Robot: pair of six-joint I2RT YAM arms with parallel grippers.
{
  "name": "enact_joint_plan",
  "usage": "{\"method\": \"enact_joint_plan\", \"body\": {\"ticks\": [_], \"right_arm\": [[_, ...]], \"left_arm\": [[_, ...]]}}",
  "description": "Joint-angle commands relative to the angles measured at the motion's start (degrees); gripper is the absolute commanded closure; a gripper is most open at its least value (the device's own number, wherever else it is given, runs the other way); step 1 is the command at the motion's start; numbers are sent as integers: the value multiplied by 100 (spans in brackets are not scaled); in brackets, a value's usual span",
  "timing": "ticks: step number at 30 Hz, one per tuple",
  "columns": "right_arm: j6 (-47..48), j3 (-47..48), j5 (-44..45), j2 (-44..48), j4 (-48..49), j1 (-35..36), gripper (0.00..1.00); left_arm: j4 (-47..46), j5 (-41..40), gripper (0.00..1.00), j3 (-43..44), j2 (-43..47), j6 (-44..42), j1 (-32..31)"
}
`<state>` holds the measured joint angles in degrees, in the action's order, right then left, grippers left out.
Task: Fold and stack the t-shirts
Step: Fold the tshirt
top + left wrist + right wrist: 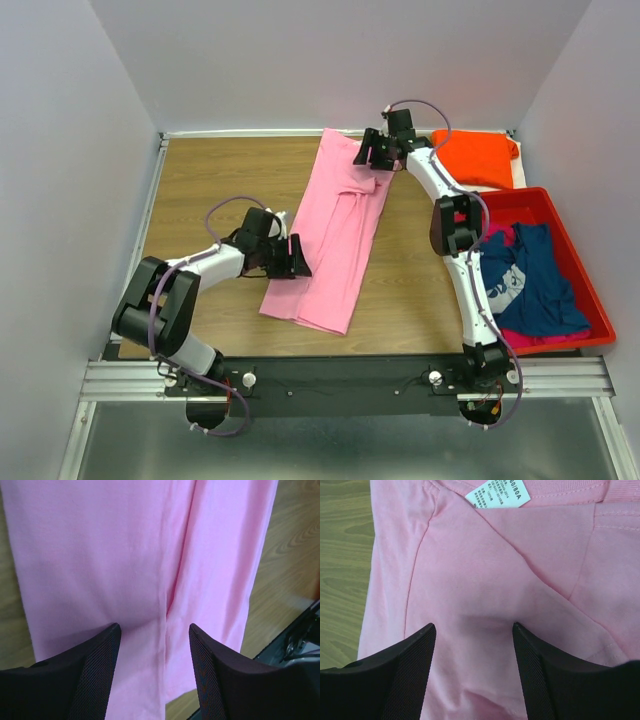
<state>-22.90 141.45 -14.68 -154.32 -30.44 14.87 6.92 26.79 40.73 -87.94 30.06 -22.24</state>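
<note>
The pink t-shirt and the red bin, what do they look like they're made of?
Pink t-shirt: soft matte knit fabric, probably cotton; it shows stitched seams, gentle creases and a sewn-in label. Red bin: likely rigid moulded plastic, smooth and evenly coloured; its straight walls and rim hold their shape.

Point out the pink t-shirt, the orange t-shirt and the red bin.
pink t-shirt (pixel 335 240), top external view, the middle of its folded body.
orange t-shirt (pixel 475 155), top external view, the centre of the cloth.
red bin (pixel 520 205), top external view, bare floor at its far end.
</note>
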Motion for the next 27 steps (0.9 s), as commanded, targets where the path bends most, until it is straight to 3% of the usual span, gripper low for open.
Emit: {"method": "enact_joint_plan", "body": {"ticks": [1,13,27], "right_arm": [[-13,-21,-131,-713,-428,-20,29],[-48,76,-685,-872,-129,-11,24],[-83,173,-897,-793,143,-2,21]], "left_arm": [[697,230,34,-267,93,289,-289],[196,933,34,102,-258,377,-825],[-129,1734,37,339,-627,17,-949]]}}
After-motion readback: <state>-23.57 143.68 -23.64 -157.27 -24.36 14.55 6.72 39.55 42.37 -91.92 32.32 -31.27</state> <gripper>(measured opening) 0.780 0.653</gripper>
